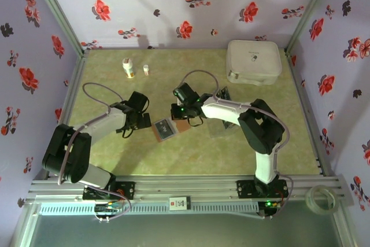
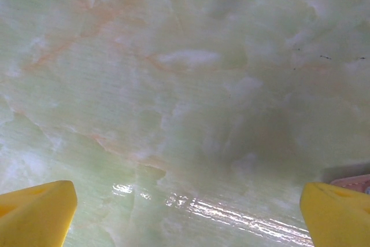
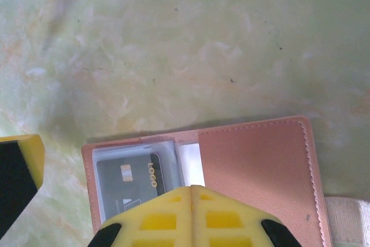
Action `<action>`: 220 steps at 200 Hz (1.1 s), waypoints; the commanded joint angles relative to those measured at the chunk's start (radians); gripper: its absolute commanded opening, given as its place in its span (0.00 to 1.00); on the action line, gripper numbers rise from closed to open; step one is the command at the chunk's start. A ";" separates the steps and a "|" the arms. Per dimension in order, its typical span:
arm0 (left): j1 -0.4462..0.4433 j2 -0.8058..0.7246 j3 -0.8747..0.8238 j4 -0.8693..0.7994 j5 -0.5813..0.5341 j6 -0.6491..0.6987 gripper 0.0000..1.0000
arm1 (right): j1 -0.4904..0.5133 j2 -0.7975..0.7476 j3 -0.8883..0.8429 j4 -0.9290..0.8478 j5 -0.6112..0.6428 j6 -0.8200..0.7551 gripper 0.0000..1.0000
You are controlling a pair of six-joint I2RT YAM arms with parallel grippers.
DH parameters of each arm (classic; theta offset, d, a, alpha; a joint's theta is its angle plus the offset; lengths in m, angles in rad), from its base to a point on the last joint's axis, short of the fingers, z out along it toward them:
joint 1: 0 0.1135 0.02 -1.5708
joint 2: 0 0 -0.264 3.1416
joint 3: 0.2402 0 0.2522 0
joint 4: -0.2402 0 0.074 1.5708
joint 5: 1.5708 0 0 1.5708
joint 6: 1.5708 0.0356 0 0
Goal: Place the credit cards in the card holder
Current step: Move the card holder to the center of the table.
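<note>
My right jaws are squeezed together, empty, above the unfolded card holder [image 3: 254,177] low in the frame, one black card [image 3: 128,180] tucked inside. My left jaws are spread wide. Next, I think, I fetch another card.

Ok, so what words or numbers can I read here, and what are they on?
"LOGO": gold letters running sideways on the black card inside the open reddish-brown leather wallet; small, so best guess.
Dark mark on the big white rounded case: too small to read.
White tag on the front metal rail: too small to read.
Label on the small white bottle: blurred, unreadable.
</note>
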 commanded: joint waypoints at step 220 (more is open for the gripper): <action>0.009 -0.148 -0.088 0.156 0.235 0.016 1.00 | -0.117 -0.055 -0.110 -0.028 0.084 -0.055 0.11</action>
